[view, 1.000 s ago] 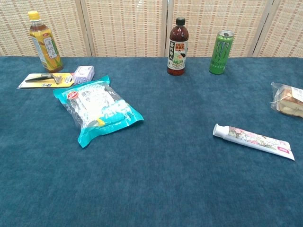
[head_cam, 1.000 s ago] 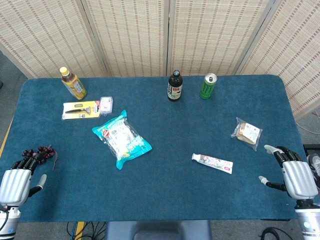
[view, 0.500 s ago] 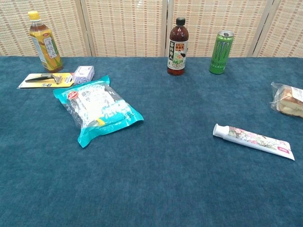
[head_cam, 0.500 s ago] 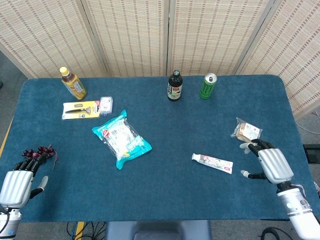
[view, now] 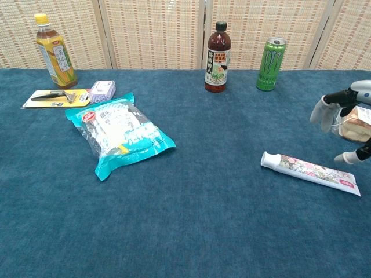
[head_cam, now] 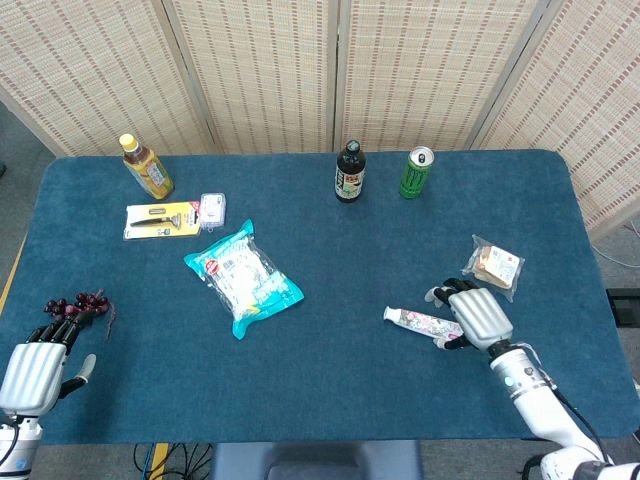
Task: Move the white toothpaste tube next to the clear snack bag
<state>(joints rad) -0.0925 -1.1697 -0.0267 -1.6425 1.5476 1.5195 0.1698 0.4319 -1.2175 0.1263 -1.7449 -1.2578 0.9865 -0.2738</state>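
The white toothpaste tube (head_cam: 413,320) lies flat on the blue table (head_cam: 340,250), cap to the left; it is also in the chest view (view: 307,168). The clear snack bag (head_cam: 494,266) sits up and to the right of it, half hidden behind fingers (view: 322,111) in the chest view (view: 355,130). My right hand (head_cam: 474,313) hovers over the tube's right end with fingers spread, holding nothing; the chest view shows it (view: 349,124) above the tube, thumb pointing left. My left hand (head_cam: 36,364) hovers open at the table's near left corner.
A teal snack pack (head_cam: 243,277) lies left of centre. A yellow tea bottle (head_cam: 146,166), razor pack (head_cam: 162,218) and small lilac packet (head_cam: 212,209) are at the back left. A dark bottle (head_cam: 349,172) and green can (head_cam: 416,172) stand at the back. Dark grapes (head_cam: 78,303) lie near my left hand.
My right hand has swung in from the table's right edge, leftward past the snack bag, to above the tube's right end. The left hand has hardly moved.
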